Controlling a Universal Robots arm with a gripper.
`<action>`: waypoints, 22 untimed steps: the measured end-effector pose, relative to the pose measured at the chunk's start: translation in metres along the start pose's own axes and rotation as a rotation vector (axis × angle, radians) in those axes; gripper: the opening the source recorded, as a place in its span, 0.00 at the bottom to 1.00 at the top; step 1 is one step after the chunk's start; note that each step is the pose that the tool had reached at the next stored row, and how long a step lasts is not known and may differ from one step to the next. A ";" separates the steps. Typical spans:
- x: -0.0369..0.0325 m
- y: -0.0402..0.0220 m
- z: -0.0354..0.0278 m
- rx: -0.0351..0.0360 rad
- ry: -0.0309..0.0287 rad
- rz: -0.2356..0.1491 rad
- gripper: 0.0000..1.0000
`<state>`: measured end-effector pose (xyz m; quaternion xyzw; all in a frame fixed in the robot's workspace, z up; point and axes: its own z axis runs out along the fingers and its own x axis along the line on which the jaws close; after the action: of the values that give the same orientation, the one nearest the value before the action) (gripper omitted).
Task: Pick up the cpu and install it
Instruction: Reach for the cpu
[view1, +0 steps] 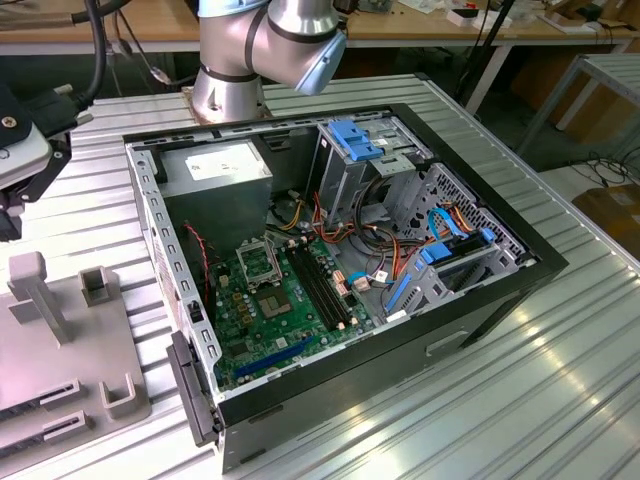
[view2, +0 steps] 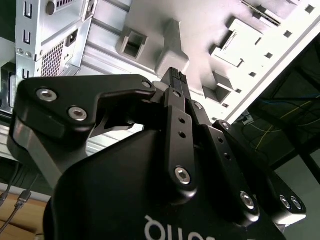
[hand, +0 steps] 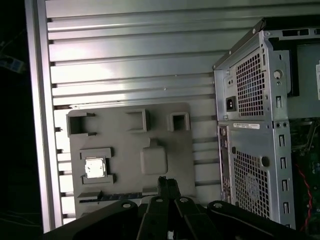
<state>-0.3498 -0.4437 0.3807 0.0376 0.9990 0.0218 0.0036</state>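
the cpu (hand: 95, 167) lies flat in a square pocket of the grey holder plate (hand: 120, 149). the plate sits just beside the open computer case (hand: 255, 165). the gripper (hand: 168, 183) hangs over the plate's middle, apart from the cpu, its fingers seemingly pressed together on nothing.

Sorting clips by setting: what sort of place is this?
Likely a robotics lab or workshop: an open computer case lies on a slatted aluminium table, a grey fixture beside it holds the cpu, and wooden workbenches stand behind.
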 end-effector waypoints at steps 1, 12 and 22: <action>0.0010 -0.0008 0.0001 0.0001 0.0000 0.000 0.11; 0.0136 -0.0065 0.0011 0.0001 0.0000 0.000 0.11; 0.0274 -0.0096 0.0020 0.0000 0.0001 0.000 0.11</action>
<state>-0.3779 -0.4511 0.3782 0.0376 0.9990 0.0218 0.0035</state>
